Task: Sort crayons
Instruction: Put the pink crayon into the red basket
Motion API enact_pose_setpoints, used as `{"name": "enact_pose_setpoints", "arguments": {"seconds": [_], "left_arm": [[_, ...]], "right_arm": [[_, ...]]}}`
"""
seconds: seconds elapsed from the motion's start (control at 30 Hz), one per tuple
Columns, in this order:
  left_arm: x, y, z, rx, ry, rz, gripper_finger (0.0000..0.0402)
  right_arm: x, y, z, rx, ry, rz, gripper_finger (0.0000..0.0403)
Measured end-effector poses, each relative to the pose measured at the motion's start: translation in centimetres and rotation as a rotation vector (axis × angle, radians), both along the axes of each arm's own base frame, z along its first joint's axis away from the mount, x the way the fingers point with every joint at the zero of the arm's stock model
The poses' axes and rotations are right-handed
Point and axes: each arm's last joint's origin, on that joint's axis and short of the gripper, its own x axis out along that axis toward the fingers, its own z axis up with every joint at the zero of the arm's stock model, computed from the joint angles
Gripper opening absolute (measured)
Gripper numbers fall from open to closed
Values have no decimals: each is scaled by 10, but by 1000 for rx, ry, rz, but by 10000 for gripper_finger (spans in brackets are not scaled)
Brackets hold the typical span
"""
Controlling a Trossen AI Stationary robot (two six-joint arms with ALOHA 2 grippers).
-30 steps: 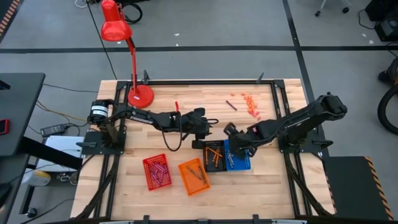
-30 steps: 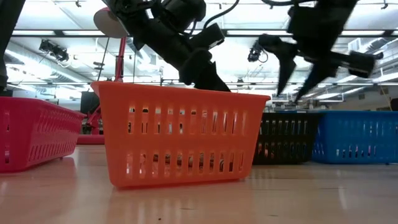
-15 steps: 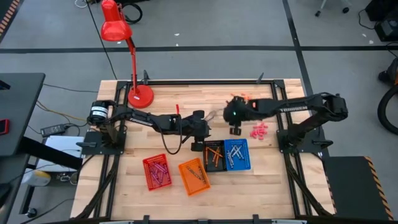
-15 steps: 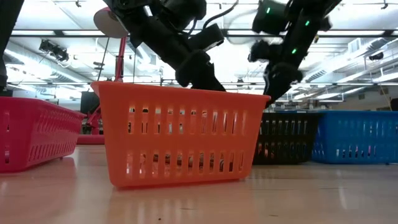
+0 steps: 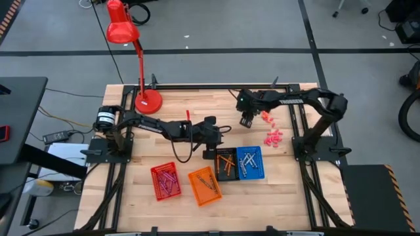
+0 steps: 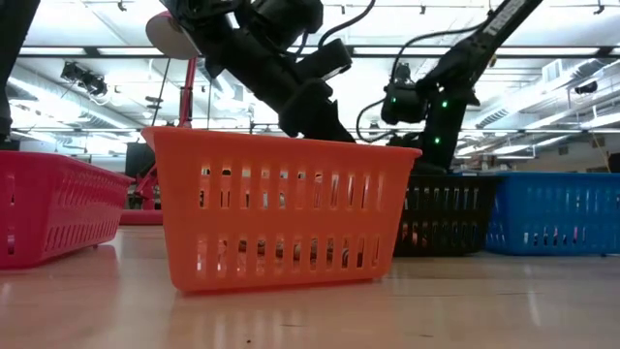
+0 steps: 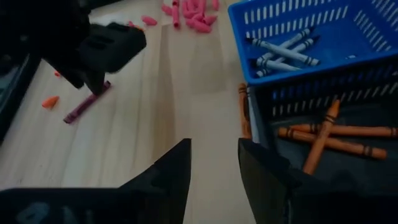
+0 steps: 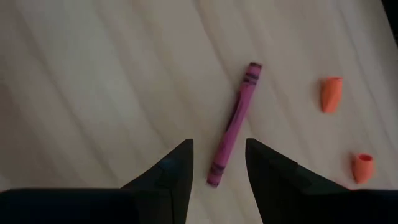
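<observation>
A magenta-purple crayon point(image 8: 235, 132) lies flat on the wood near the table's far side. My right gripper point(image 8: 217, 143) hangs over it, pointing down and open, with one finger on either side of the crayon's near end. The left wrist view shows that gripper point(image 7: 99, 56) above the same crayon point(image 7: 87, 104). My left gripper point(image 7: 214, 143) is open with nothing in it, beside the black basket point(image 5: 227, 164). An orange crayon point(image 7: 244, 112) lies on the table against that basket's wall. The crayons in the blue basket point(image 5: 250, 162) are silvery grey and those in the black one are orange.
A red basket point(image 5: 165, 181) and an orange basket point(image 5: 205, 185) stand near the front edge. A pile of pink bits point(image 5: 273, 137) and some orange bits point(image 5: 266, 117) lie right of the right gripper. A red desk lamp point(image 5: 147, 99) stands at the far left.
My right gripper has swung from above the blue basket toward the table's far edge and come down a little. It rolled about its own axis on the way and now stands over the magenta-purple crayon, still open.
</observation>
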Motion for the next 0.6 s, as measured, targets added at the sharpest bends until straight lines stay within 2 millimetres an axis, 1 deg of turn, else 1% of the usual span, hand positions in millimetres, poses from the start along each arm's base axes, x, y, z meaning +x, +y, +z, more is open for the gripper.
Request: {"name": "enact_pose_setpoints", "arguments": {"seconds": [0.17,0.27,0.4,0.5,0.6], "left_arm": [[0,3,-1,13,-1,-1,143],[-6,6,-11,13,-42,9,143],[-16,8,-25,-6,-90,30,143],[-21,7,-30,-33,-81,44,143],[-23,7,-34,-56,-73,59,143]], "right_arm": [[-3,-20,-9,34,-12,-34,150],[-3,-26,-14,40,-8,-56,150],[-4,-26,-15,64,-11,-55,150],[-5,-25,-15,93,-15,-45,149],[-4,-24,-18,125,-23,-35,135]]}}
